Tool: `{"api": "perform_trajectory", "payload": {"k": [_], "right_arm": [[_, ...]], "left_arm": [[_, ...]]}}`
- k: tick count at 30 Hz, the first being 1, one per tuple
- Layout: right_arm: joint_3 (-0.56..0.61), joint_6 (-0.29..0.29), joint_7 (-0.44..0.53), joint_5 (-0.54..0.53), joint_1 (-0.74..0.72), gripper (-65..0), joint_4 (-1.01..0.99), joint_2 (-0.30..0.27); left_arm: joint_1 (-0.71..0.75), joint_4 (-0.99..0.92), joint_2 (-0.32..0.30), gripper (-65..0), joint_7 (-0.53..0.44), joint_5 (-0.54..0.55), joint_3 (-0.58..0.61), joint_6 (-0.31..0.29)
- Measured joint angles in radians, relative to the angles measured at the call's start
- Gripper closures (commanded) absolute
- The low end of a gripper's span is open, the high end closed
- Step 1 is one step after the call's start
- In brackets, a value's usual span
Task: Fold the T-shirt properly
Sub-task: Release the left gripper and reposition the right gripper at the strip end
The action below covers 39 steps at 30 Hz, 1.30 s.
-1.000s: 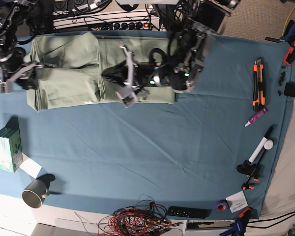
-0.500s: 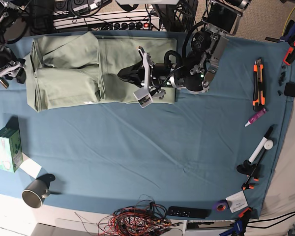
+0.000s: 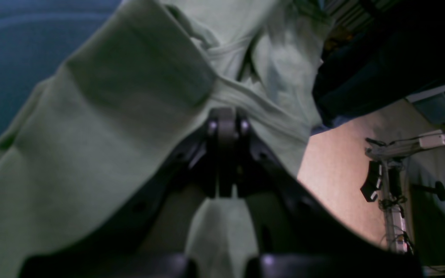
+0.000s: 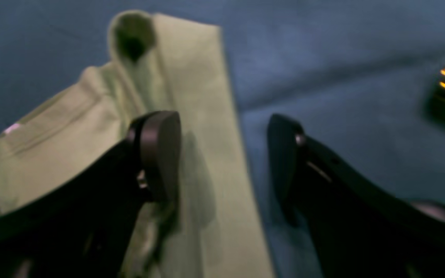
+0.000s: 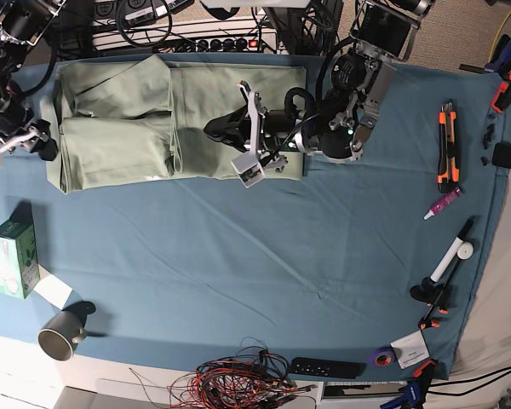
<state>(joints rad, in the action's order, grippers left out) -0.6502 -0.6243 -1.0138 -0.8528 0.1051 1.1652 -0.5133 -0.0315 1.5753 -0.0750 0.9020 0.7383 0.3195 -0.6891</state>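
We're partway: the shirt (image 5: 153,119) lies at the cloth's (image 5: 264,273) far edge, its left part doubled over. Our left gripper (image 5: 238,136) is shut on nothing above the shirt; right gripper (image 4: 222,154) gapes wide, empty, at the shirt's edge. More folds left, we'd guess.

1. The right gripper (image 4: 222,154) is filling the lower frame, its jaws standing wide apart with nothing between them.
2. The T-shirt (image 4: 191,77) is lying folded at left and centre, one edge running down mid-frame.
3. The teal-blue cloth (image 4: 342,50) is covering the right and top.
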Motion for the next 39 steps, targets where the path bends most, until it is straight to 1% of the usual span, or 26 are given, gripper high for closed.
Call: {"api": "perform_trajectory", "payload": {"k": [4,8,12,13,15,21,25,35,39], "right_arm": [[0.077,-0.002,-0.005,-0.062,-0.005,-35.9,0.002,-0.003],[0.097,-0.006,-0.027,-0.096,-0.005,-35.9,0.006,-0.003],[0.097,-0.039,-0.086,-0.139,-0.006,-35.9,0.005,-0.005],[0.097,-0.058,-0.105,-0.148,-0.005,-36.2,0.005,-0.005],[0.097,-0.074,-0.131,-0.17,-0.005,-38.7,0.005,-0.004],[0.097,-0.081,-0.14,-0.17,-0.006,-39.6,0.005,-0.004],[0.097,-0.084,-0.19,-0.179,-0.008,-39.6,0.006,-0.005],[0.187,-0.1,-0.182,-0.235,0.039,-39.5,0.014,-0.025],[0.194,-0.1,-0.187,-0.238,0.039,-39.5,0.015,-0.027]], "left_arm": [[0.0,0.0,0.0,0.0,0.0,0.0,0.0,0.0],[0.0,0.0,0.0,0.0,0.0,0.0,0.0,0.0],[0.0,0.0,0.0,0.0,0.0,0.0,0.0,0.0],[0.0,0.0,0.0,0.0,0.0,0.0,0.0,0.0],[0.0,0.0,0.0,0.0,0.0,0.0,0.0,0.0],[0.0,0.0,0.0,0.0,0.0,-0.023,0.0,0.0],[0.0,0.0,0.0,0.0,0.0,-0.024,0.0,0.0],[0.0,0.0,0.0,0.0,0.0,-0.027,0.0,0.0],[0.0,0.0,0.0,0.0,0.0,-0.027,0.0,0.0]]}}
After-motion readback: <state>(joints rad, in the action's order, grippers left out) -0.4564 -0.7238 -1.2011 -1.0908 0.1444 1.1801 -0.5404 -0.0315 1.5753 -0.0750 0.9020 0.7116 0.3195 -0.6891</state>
